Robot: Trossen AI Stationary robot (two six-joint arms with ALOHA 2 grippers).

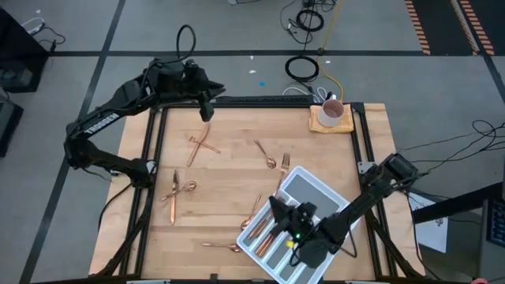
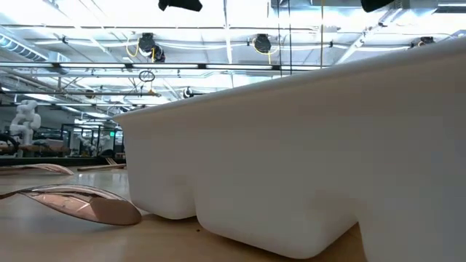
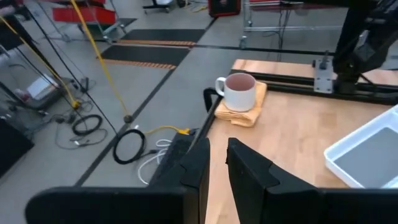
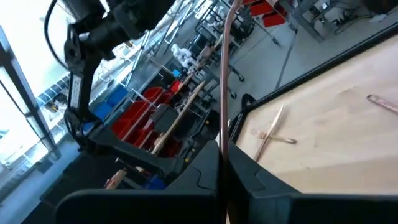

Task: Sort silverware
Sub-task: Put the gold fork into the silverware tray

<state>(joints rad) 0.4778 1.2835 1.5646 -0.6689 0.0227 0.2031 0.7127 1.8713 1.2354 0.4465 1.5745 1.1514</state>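
Copper silverware lies scattered on the wooden table: two crossed pieces point(image 1: 200, 146), a pair point(image 1: 177, 191) and three spoons point(image 1: 222, 246), one of which also shows in the low view point(image 2: 81, 204). More pieces point(image 1: 267, 230) lie in the white divided tray point(image 1: 314, 189). My right gripper point(image 1: 278, 210) hovers over the tray's left part, shut on one slim copper piece point(image 4: 225, 68). My left gripper point(image 1: 207, 110) waits at the table's far edge, its fingers point(image 3: 198, 167) a narrow gap apart and empty. My right gripper pinches a slim copper piece by its shaft point(image 4: 222, 135) between the two fingers. The piece runs along the fingers and sticks out well beyond their tips. It is a fork.
A white mug point(image 1: 331, 112) stands on a tan cloth at the table's far right corner, also seen from the left wrist point(image 3: 240, 91). The tray wall point(image 2: 306, 145) fills the low view. Black frame rails run along the table's edges. Bare wood lies mid-table.
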